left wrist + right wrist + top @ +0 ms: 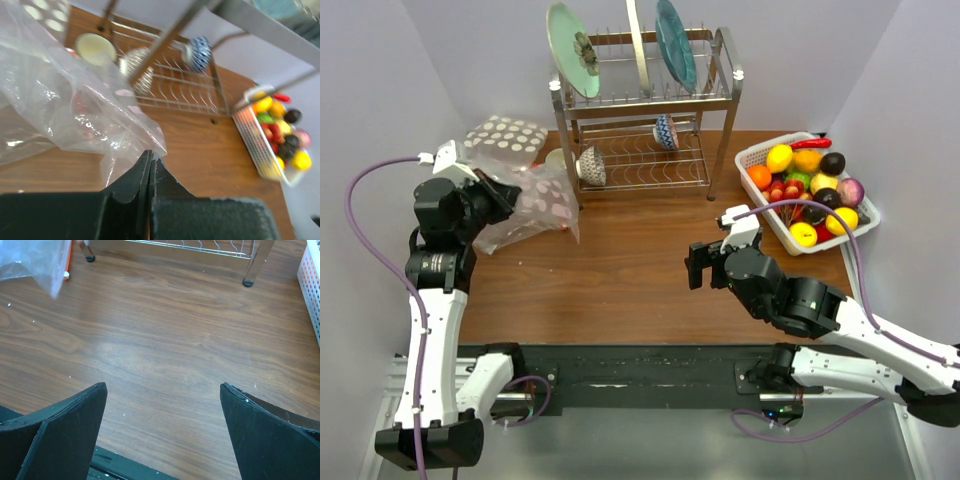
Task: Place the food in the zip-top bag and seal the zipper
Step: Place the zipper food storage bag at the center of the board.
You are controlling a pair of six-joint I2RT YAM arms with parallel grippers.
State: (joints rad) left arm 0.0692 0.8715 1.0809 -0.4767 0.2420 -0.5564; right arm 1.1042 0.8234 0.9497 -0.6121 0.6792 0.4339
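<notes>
Left pincer (151, 159) at zip-top bag (75, 105) edge

No readable writing in any view.
The clear floppy plastic bag (65, 100), the crinkly white-dotted bag (505, 135), the white plastic basket (746, 160) and the metal dish rack (645, 100) show pattern or plain surface only, no legible letters or numbers.

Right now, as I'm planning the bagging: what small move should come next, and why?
Probably draw the left gripper rightward, pulling the zip-top bag toward the middle of the table. Its jaws are shut, seemingly pinching the bag's film; the right gripper hangs open and empty over bare wood; the food all lies in the white basket, far from the bag.
</notes>
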